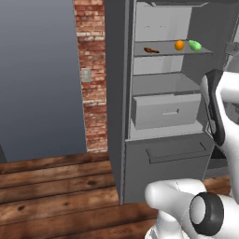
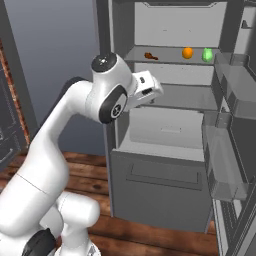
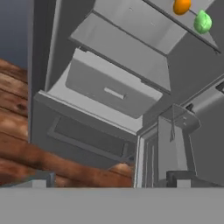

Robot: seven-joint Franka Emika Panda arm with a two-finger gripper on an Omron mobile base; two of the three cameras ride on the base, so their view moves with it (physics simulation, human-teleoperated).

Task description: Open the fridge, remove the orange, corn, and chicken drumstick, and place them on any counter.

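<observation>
The fridge (image 1: pixel 116 93) stands open, its door (image 2: pixel 235 150) swung out to the right. Three things lie in a row on an upper shelf: the chicken drumstick (image 1: pixel 151 50) on the left, the orange (image 1: pixel 179 45) in the middle and the corn (image 1: pixel 195 45) on the right. The same row appears from the other side as drumstick (image 2: pixel 150 56), orange (image 2: pixel 187 52) and corn (image 2: pixel 207 54). My gripper (image 2: pixel 154 91) hangs in front of the fridge, below and left of that shelf. In the hand view the gripper (image 3: pixel 109 181) is open and empty, with orange (image 3: pixel 182 6) and corn (image 3: pixel 202 22) far off. The counter is out of view.
A closed pale drawer (image 1: pixel 165 110) sits under the middle shelf, above the lower freezer front (image 1: pixel 177 154). Door bins (image 2: pixel 225 165) jut out on the right. A brick wall (image 1: pixel 93 93) and a grey panel (image 1: pixel 37 79) stand left of the fridge. The floor (image 1: pixel 56 186) is wood.
</observation>
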